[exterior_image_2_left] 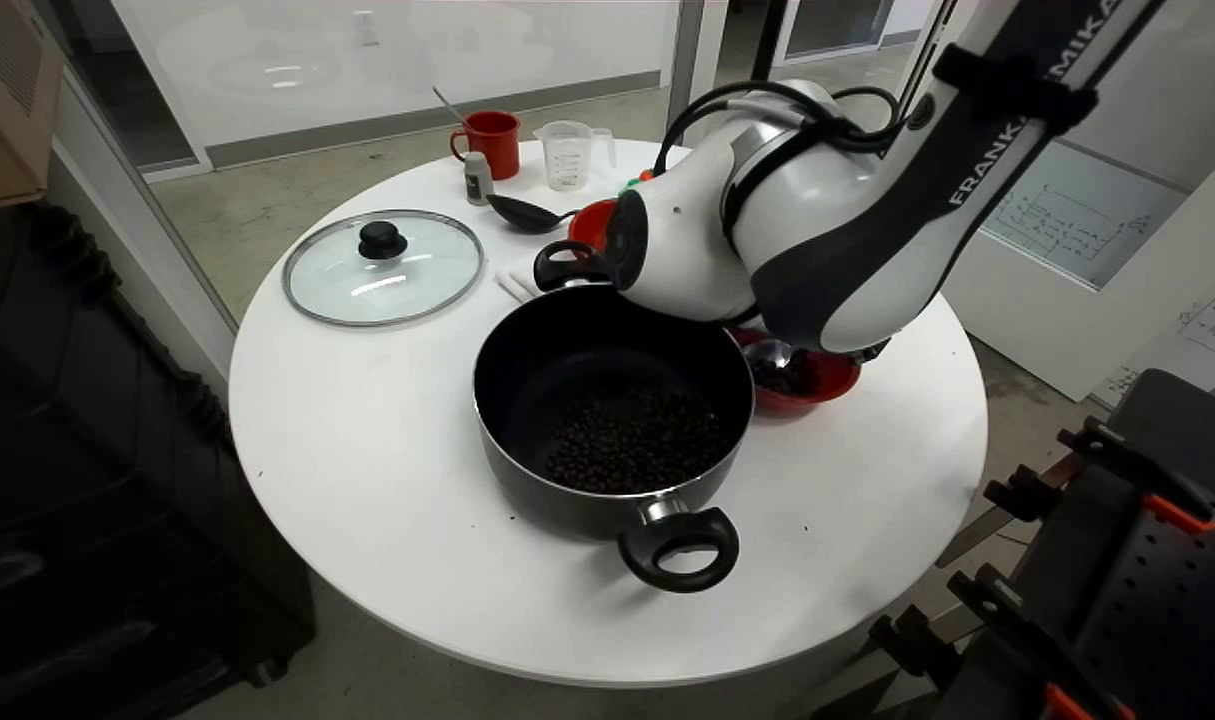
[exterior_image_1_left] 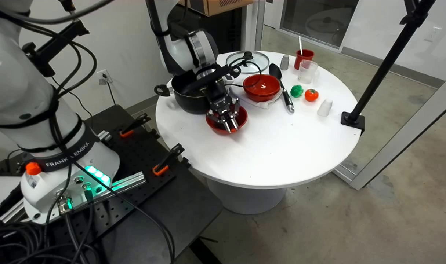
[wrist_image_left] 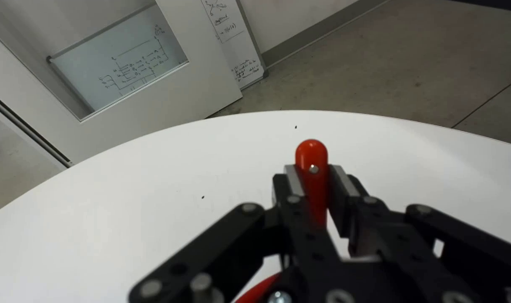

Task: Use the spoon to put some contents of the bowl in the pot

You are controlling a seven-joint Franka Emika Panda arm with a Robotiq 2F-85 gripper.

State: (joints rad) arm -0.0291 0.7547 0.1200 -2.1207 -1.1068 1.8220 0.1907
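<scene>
My gripper [exterior_image_1_left: 231, 125] is shut on the red handle of the spoon [wrist_image_left: 311, 152], whose rounded end sticks out past the fingertips in the wrist view. The spoon's metal head [exterior_image_2_left: 770, 350] is low in a red bowl [exterior_image_2_left: 795, 403] with dark bean-like contents. This bowl [exterior_image_1_left: 242, 116] is directly below the gripper, and its rim [wrist_image_left: 257, 290] shows at the bottom of the wrist view. The black pot [exterior_image_1_left: 190, 103] stands right beside the bowl. In an exterior view the pot [exterior_image_2_left: 527, 490] has many dark beans on its floor. The arm hides part of the bowl.
Stacked red bowls [exterior_image_1_left: 260, 90] stand on a white cloth, with a black ladle [exterior_image_1_left: 281, 86] alongside. A glass lid [exterior_image_2_left: 382, 275], red mug [exterior_image_2_left: 495, 148], measuring cup [exterior_image_2_left: 567, 155], tomato [exterior_image_1_left: 311, 95], green pepper [exterior_image_1_left: 296, 91] and shakers [exterior_image_1_left: 325, 108] stand farther off. A pot handle [exterior_image_2_left: 679, 550] juts outward.
</scene>
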